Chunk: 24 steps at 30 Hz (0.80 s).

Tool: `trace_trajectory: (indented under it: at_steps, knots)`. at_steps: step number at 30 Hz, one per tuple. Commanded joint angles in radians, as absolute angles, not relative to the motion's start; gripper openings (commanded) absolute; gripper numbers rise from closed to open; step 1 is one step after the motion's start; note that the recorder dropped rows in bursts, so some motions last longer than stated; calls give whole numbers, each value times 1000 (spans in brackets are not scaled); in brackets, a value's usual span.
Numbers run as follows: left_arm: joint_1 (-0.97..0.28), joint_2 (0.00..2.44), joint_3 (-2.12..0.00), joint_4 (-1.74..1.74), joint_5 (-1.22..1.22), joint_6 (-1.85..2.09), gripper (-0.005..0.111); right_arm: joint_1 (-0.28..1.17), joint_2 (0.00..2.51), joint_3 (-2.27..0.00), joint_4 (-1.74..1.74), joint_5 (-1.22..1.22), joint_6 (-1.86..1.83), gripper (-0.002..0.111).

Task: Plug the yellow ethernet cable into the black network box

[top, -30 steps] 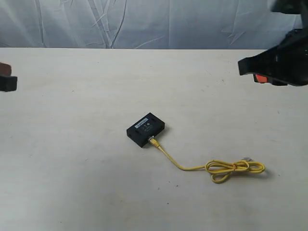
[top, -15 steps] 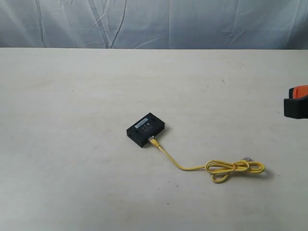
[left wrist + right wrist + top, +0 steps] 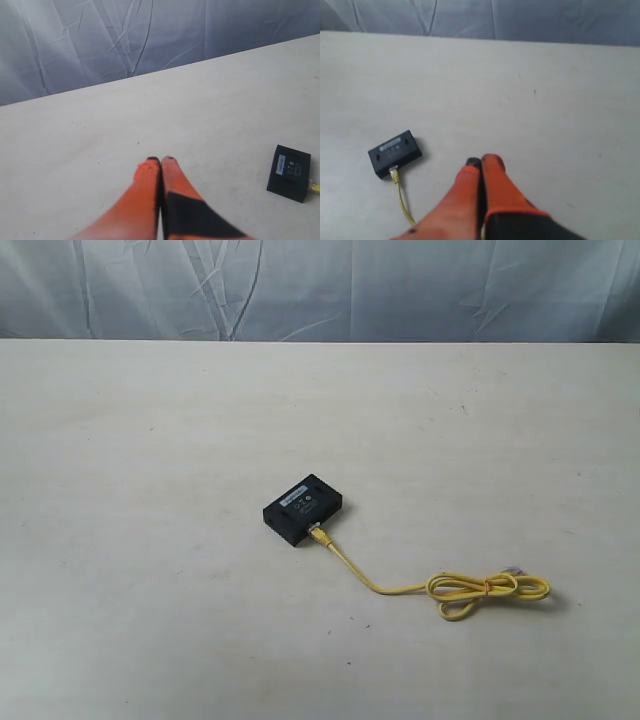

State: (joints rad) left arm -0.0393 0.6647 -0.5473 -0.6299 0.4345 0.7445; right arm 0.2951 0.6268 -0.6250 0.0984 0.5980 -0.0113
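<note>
The black network box (image 3: 303, 509) was found near the middle of the worktop (image 3: 150, 440), lying flat, with a pale label strip and small white markings on its top face. In the exterior view its long axis was set diagonally, from lower left to upper right. The yellow ethernet cable (image 3: 487, 586) was seen with one plug seated at the box's near side face. From there it was led away to the lower right into a loose knot-like loop, with a clear plug (image 3: 515, 569) lying free beside that loop.

The loop and the free plug were recorded by the exterior view alone. The left end effector (image 3: 160, 160) and the right end effector (image 3: 481, 161) were shown only by the wrist views. Each was held above the worktop, well apart from the box, with its orange fingers pressed together on nothing.
</note>
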Motion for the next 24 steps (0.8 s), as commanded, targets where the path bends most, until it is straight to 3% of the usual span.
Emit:
trace_trajectory:
  at_steps: [1, 6, 15, 24]
  knots:
    - [-41, 658, -545, -631, 426, 740, 0, 261, 480, -574, 77, 590, -27, 0]
    - [-41, 658, -545, -636, 424, 740, 0, 180, 331, -428, 74, 585, -27, 0]
    - [-41, 658, -545, -634, 424, 740, 0, 175, 10, -174, -23, 450, -32, 0]
    - [-41, 653, -545, -634, 426, 740, 0, 175, 0, -43, -25, 398, -32, 0]
